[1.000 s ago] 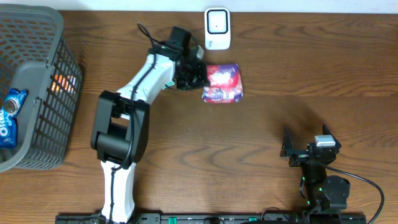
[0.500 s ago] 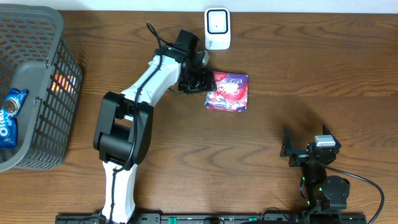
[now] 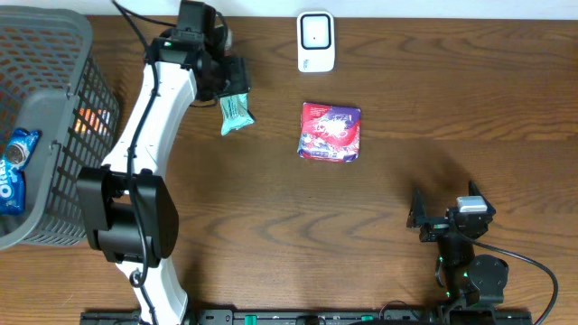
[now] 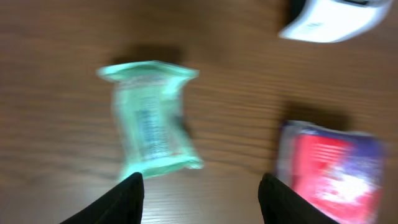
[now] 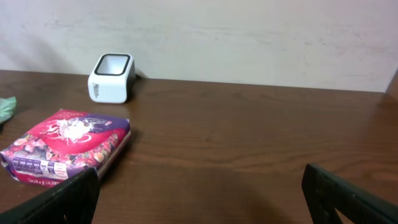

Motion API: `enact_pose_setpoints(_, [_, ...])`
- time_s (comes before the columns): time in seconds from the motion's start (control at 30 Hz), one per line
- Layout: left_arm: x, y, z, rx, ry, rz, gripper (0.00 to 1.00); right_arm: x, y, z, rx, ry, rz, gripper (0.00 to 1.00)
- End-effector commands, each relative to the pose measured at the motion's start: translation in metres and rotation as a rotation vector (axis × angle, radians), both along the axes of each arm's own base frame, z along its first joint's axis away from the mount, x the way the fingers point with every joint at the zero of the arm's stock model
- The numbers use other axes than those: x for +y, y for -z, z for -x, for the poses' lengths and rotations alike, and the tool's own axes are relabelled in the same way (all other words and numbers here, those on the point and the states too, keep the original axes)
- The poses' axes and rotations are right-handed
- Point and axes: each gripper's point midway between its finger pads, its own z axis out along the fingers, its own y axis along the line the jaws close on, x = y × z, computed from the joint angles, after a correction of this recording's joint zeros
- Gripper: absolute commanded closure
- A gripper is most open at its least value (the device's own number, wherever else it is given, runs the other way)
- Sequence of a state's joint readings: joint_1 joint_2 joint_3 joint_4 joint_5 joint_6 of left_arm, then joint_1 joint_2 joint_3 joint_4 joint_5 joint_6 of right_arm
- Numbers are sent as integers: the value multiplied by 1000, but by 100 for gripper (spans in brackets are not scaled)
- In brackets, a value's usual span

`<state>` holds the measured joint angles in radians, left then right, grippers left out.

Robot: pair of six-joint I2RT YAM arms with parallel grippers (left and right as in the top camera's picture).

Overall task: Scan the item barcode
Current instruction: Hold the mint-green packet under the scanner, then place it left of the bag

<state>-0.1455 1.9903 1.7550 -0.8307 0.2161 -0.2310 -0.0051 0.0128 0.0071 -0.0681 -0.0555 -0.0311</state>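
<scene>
A red and purple snack packet point(image 3: 330, 132) lies flat on the table, below the white barcode scanner point(image 3: 316, 41). A mint-green packet point(image 3: 237, 112) lies to its left. My left gripper point(image 3: 232, 83) hovers just behind the green packet, open and empty. In the left wrist view the green packet point(image 4: 152, 118) sits ahead of my open left gripper point(image 4: 202, 190), with the red packet point(image 4: 329, 165) to the right and the scanner point(image 4: 333, 18) at the top. My right gripper point(image 3: 442, 215) rests open at the front right. Its view shows the right gripper point(image 5: 199, 190), the red packet point(image 5: 65, 146) and the scanner point(image 5: 112, 76).
A dark wire basket point(image 3: 54, 117) stands at the left edge with a blue cookie packet point(image 3: 13, 167) and other items inside. A pale wall point(image 5: 249, 37) runs behind the table's far edge.
My left gripper opened and let go of the red packet, which now lies flat. The left arm then swung left and back to the green packet. The right arm stayed still.
</scene>
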Motion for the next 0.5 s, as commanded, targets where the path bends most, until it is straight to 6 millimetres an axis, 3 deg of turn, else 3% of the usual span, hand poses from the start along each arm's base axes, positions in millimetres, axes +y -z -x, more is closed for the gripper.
enact_pose_setpoints(0.0, [18,41,7,66,-19,-165,41,1,1,0,3,-6,7,1])
enact_pose_setpoints(0.33, [1,90,-6,88,19,-174,41,1,1,0,3,-6,7,1])
enact_pose_setpoints(0.47, [-3,103,-2,118,31,-175,42,1,1,0,3,-6,7,1])
